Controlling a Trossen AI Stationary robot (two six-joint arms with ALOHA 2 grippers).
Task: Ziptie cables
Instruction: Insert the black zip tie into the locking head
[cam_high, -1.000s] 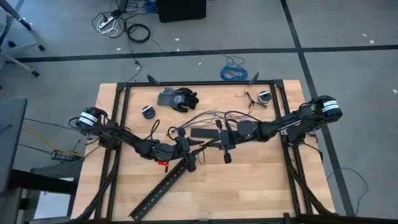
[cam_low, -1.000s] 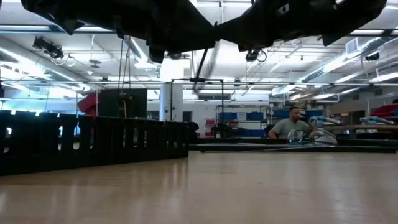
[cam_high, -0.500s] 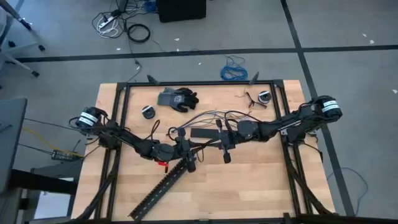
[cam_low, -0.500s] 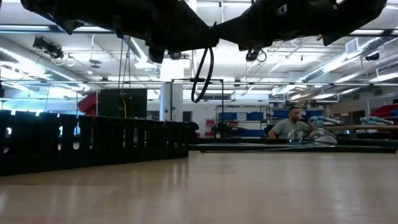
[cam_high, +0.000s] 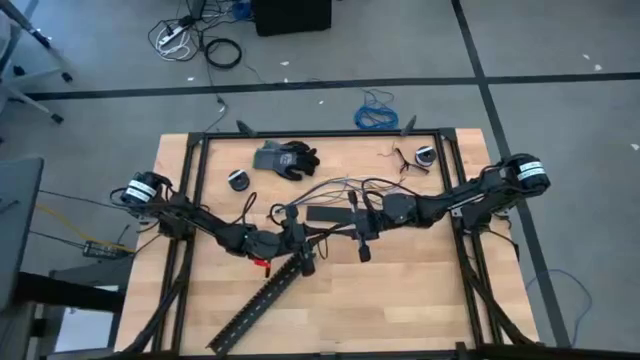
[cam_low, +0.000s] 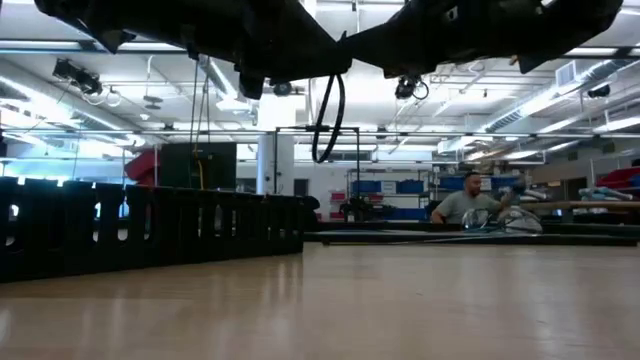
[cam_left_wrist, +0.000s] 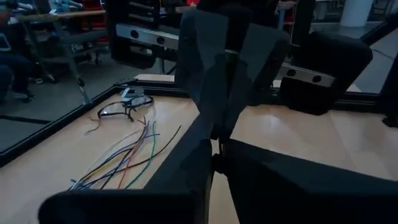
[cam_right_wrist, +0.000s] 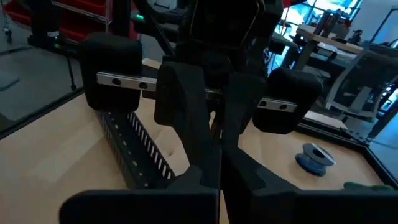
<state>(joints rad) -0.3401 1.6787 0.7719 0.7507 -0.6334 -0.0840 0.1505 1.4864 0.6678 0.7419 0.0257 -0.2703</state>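
Observation:
My two grippers meet fingertip to fingertip above the middle of the table, the left gripper (cam_high: 322, 235) and the right gripper (cam_high: 341, 230), both shut. In the low view a black zip tie (cam_low: 341, 110) hangs below them, bent into a loop. The cables (cam_high: 335, 186), thin wires in several colours, lie flat on the table on the far side of the grippers, fanned out in the left wrist view (cam_left_wrist: 124, 158). None of them shows inside the loop. My left gripper (cam_left_wrist: 216, 163) comes in level from the table's left and is shut at its tips against the right gripper's fingers (cam_left_wrist: 249, 74). The dark fingers hide what part of the zip tie it has. The loop hangs clear of the table. My right gripper (cam_right_wrist: 219, 155) comes in level from the table's right, its tips shut opposite the left gripper's fingers (cam_right_wrist: 186, 99). The place of contact is hidden between the dark fingers. The zip tie's loop (cam_low: 322, 158) hangs below, clear of the table.
A black slotted cable chain (cam_high: 262, 300) lies slanted on the near left part of the table. A grey-black glove (cam_high: 285, 158) and two small tape rolls (cam_high: 238, 180) (cam_high: 425, 156) lie at the far side. A person sits in the room behind (cam_low: 468, 200).
The zip tie, which hung below the grippers as a single slanted strip, has bent round into a hanging loop. Both arms have stayed in place.

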